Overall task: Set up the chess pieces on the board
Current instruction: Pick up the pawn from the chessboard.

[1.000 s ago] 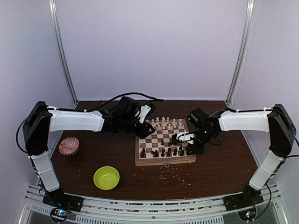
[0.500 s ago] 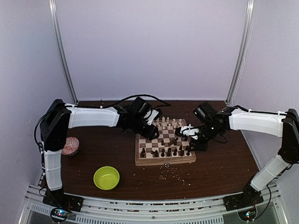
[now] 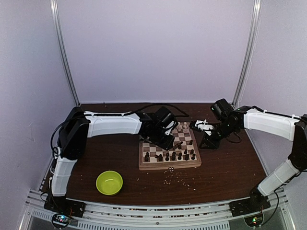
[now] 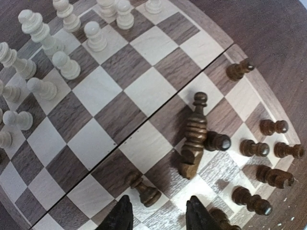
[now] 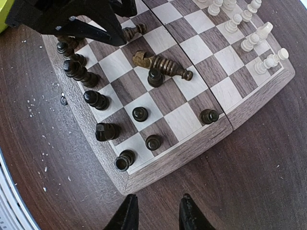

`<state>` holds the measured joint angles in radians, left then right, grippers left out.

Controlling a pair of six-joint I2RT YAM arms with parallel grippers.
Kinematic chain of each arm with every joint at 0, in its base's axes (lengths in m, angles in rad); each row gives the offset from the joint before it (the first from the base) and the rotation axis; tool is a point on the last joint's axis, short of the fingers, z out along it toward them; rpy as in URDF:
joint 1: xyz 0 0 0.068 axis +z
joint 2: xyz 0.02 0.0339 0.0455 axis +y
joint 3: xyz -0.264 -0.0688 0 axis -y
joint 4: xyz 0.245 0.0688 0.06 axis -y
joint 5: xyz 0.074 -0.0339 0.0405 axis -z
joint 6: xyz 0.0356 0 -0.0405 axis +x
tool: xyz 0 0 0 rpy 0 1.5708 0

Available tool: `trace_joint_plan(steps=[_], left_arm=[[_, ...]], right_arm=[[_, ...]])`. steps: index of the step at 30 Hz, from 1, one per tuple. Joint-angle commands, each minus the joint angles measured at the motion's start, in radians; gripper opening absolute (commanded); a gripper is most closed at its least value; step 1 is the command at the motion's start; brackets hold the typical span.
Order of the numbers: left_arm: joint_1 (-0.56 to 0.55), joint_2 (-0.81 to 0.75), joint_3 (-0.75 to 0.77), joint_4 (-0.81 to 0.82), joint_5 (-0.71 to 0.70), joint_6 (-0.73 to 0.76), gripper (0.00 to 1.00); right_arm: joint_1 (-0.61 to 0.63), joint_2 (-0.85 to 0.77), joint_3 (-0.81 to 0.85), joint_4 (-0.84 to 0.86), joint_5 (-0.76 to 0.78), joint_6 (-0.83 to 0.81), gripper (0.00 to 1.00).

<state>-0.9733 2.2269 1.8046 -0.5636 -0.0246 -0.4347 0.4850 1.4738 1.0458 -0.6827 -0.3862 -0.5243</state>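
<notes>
Bowl (image 3: pixel 109 182): green, on table (image 3: pixel 230 172) left of board; looks empty (no pieces in it).
L fingers (image 4: pixel 122 218): swung in from board's far-left corner to over its middle; apart, holding nothing, just by a dark pawn (image 4: pixel 144 190).
Board (image 3: pixel 168 166): mid-table; cream pieces (image 4: pixel 62 57) far side, dark pieces (image 5: pixel 91 98) near side.
Fallen piece (image 4: pixel 193 143): tall, dark, on its side mid-board; prob. L's next pick.
R fingers (image 5: pixel 125 213): pulled back off board's right edge; apart, empty.

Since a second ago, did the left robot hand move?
Yes. The left gripper moved right, from beside the board's far left corner to above its middle squares.
</notes>
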Motion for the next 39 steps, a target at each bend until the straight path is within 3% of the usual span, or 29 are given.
trace_joint_plan(steps=[1, 16, 33, 39], left_arm=[[0.005, 0.033, 0.053, -0.069, -0.082, -0.044, 0.41], [0.007, 0.102, 0.122, -0.111, -0.078, -0.035, 0.37], [0.015, 0.083, 0.082, -0.147, -0.063, -0.032, 0.17], [0.020, 0.063, 0.052, -0.147, -0.064, -0.030, 0.19]], right_arm=[[-0.014, -0.028, -0.014, 0.003, -0.044, 0.009, 0.31], [-0.033, -0.018, -0.014, 0.005, -0.062, 0.001, 0.31], [-0.036, -0.014, -0.004, 0.000, -0.074, 0.007, 0.30], [-0.037, -0.011, 0.000, -0.002, -0.079, 0.012, 0.30]])
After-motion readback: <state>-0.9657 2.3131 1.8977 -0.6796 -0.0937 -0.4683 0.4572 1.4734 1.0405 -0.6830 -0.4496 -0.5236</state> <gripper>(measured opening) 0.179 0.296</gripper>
